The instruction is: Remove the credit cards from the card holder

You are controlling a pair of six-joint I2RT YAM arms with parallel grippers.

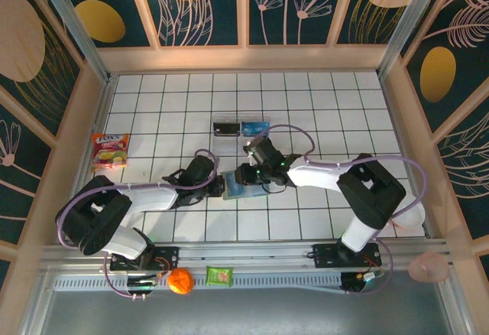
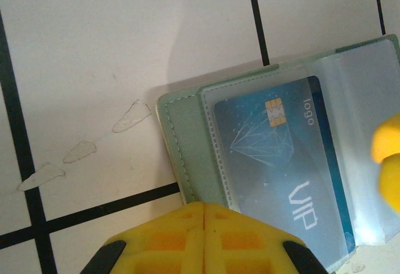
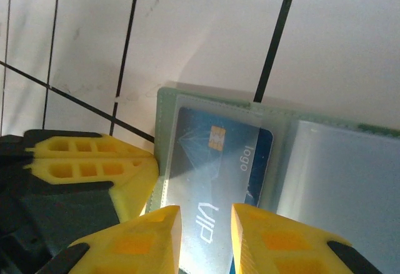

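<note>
text: "VIP", "logo" | on: blue credit card | in: card holder clear pocket

A credit card sits in the card holder, tray behind it.

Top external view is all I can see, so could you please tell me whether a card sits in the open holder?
Observer: Yes, a blue card is tucked inside the card holder, its chip and VIP lettering showing.
Operator: Thanks; is the right gripper closed on it?
Observer: No, the right gripper is open, its fingers apart over the card's VIP end.
Operator: And the left one?
Observer: The left gripper is shut, its tips at the holder's edge.
</note>
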